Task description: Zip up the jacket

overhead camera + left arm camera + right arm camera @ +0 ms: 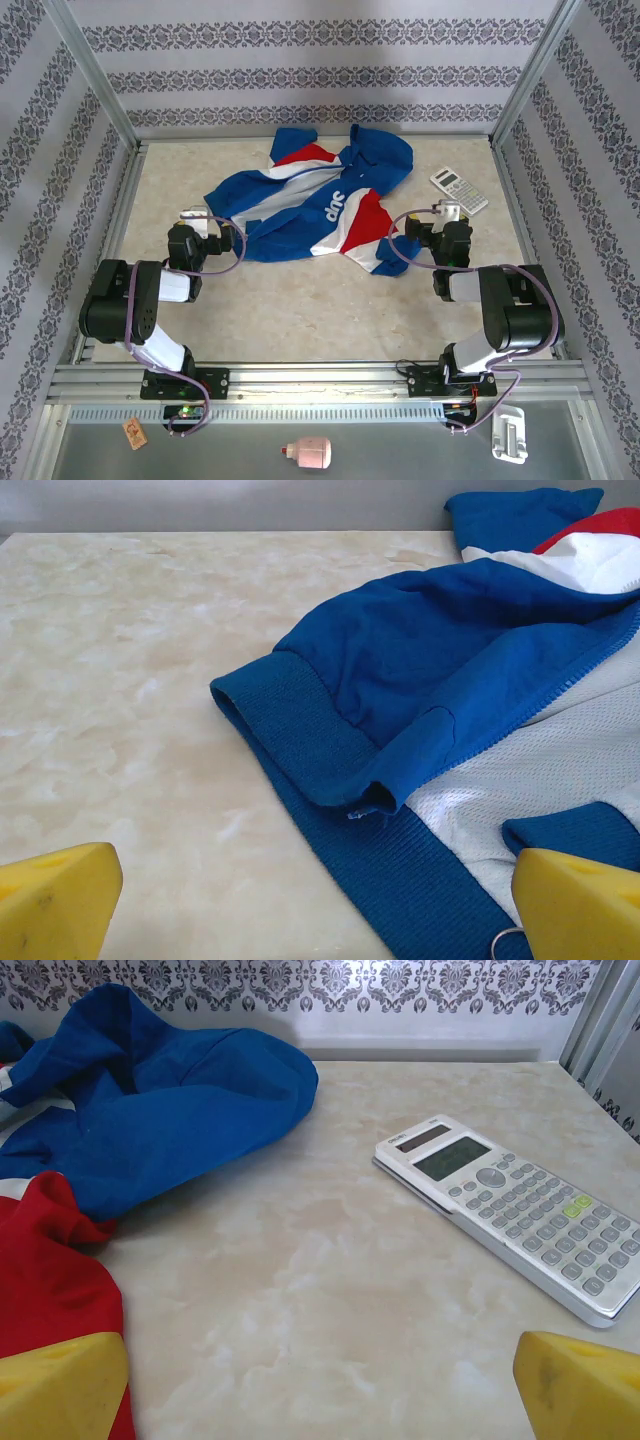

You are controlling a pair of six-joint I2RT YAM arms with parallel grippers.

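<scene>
The blue jacket (320,200) with red and white chest panels lies crumpled and unzipped across the middle of the table. In the left wrist view its ribbed hem (330,780) runs diagonally, with pale mesh lining (560,750) and a zipper edge exposed at the right. My left gripper (208,228) sits at the jacket's left edge, open, yellow pads (55,900) wide apart over hem and bare table. My right gripper (442,218) hovers open beside the jacket's right side; the blue hood (170,1090) and a red panel (50,1280) lie to its left.
A white calculator (459,190) lies at the right of the table, close to the right gripper, also large in the right wrist view as the calculator (520,1210). Patterned walls and metal frame posts enclose the marbled tabletop (300,300). A small metal ring (505,942) shows by the left gripper's right pad.
</scene>
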